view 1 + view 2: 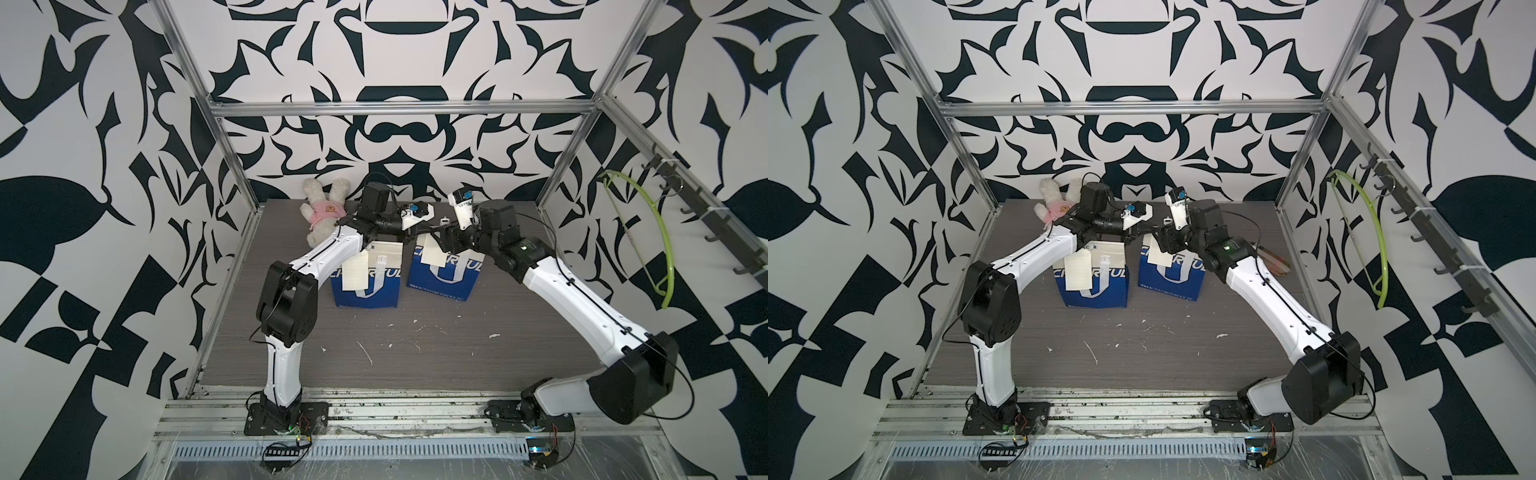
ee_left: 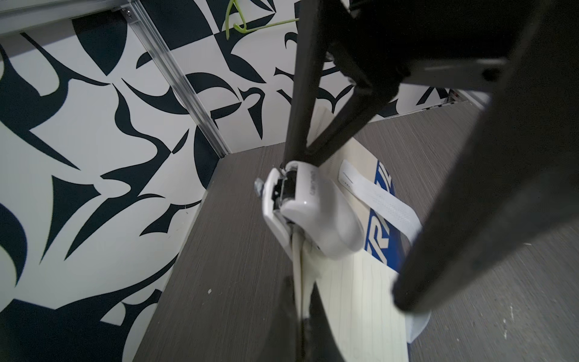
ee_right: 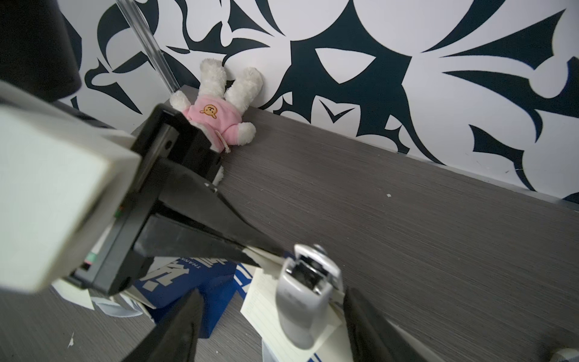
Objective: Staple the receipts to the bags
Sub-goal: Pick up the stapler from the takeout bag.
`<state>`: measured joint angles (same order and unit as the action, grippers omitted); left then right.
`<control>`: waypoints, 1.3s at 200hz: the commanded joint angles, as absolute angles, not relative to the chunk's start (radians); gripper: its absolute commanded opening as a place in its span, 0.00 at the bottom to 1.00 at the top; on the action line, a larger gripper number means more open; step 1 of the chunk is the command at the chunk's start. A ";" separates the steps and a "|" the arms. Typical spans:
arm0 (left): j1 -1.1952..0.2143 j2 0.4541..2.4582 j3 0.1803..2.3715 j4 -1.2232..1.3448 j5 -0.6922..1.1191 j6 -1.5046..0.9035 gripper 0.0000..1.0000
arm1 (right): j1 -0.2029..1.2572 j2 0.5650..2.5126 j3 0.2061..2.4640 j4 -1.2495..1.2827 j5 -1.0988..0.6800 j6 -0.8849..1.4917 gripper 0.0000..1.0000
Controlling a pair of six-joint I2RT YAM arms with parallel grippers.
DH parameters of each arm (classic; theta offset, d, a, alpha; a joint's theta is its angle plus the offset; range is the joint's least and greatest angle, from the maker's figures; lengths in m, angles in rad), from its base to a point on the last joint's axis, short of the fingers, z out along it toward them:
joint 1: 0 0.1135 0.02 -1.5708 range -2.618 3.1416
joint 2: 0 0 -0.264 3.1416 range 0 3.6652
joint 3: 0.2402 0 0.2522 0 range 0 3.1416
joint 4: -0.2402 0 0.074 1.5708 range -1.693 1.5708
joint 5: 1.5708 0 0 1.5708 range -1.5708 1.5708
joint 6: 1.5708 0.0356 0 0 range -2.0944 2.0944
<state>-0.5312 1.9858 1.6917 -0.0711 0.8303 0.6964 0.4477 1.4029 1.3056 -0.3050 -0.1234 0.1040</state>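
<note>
Hanging receipt (image 1: 355,272), long axis roughly upright

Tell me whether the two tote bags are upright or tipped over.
Upright. The left arm's bag and the right arm's bag both stand on their blue bases on the table.

Left tote bag (image 1: 388,295) and right tote bag (image 1: 461,286) stand upright side by side with a small gap between them, toward the back of the table (image 1: 415,353). Both boxy: cream top half, blue bottom half, CHEERFUL lettering, white strap handle hanging down the front. Lined cream left receipt (image 1: 356,272) hangs over the left one's front, slightly tilted. Right receipt (image 1: 434,253) sits at the right one's top edge, also tilted.
</note>
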 commanded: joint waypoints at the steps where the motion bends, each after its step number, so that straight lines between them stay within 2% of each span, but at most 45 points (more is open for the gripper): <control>1: -0.533 1.996 1.665 -0.078 0.825 0.689 0.00 | 0.460 1.399 1.356 -0.264 -0.003 0.173 0.65; 10: -0.532 1.993 1.663 -0.077 0.826 0.689 0.00 | 0.463 1.411 1.373 -0.297 0.019 0.183 0.60; 27: -0.532 1.993 1.662 -0.075 0.824 0.689 0.00 | 0.469 1.430 1.394 -0.350 0.086 0.207 0.57; 41: -0.533 1.993 1.660 -0.074 0.825 0.689 0.00 | 0.469 1.437 1.393 -0.353 0.097 0.220 0.50; 94: -0.532 1.993 1.654 -0.054 0.814 0.677 0.00 | 0.471 1.429 1.404 -0.325 0.058 0.250 0.00; 116: -0.534 1.999 1.656 -0.048 0.813 0.673 0.00 | 0.471 1.403 1.392 -0.280 0.062 0.270 0.00; 164: -0.533 2.007 1.654 -0.051 0.815 0.673 0.00 | 0.471 1.308 1.346 -0.019 0.107 0.247 0.00; 187: -0.532 2.004 1.649 -0.041 0.810 0.667 0.00 | 0.471 1.286 1.383 -0.056 0.140 0.219 0.00; 201: -0.533 1.997 1.639 -0.017 0.806 0.655 0.00 | 0.467 1.262 1.409 -0.161 0.169 0.204 0.00; 212: -0.533 1.989 1.626 0.012 0.800 0.640 0.18 | 0.460 1.249 1.448 -0.298 0.202 0.193 0.00; 229: -0.533 1.973 1.603 0.062 0.799 0.616 0.32 | 0.440 1.223 1.493 -0.519 0.247 0.210 0.00; 239: -0.533 1.964 1.590 0.098 0.791 0.599 0.50 | 0.424 1.194 1.489 -0.617 0.262 0.242 0.00; 258: -0.535 1.950 1.555 0.193 0.768 0.552 0.73 | 0.377 1.136 1.449 -0.757 0.277 0.289 0.00; 260: -0.535 1.949 1.552 0.202 0.763 0.547 0.78 | 0.372 1.128 1.444 -0.768 0.276 0.294 0.00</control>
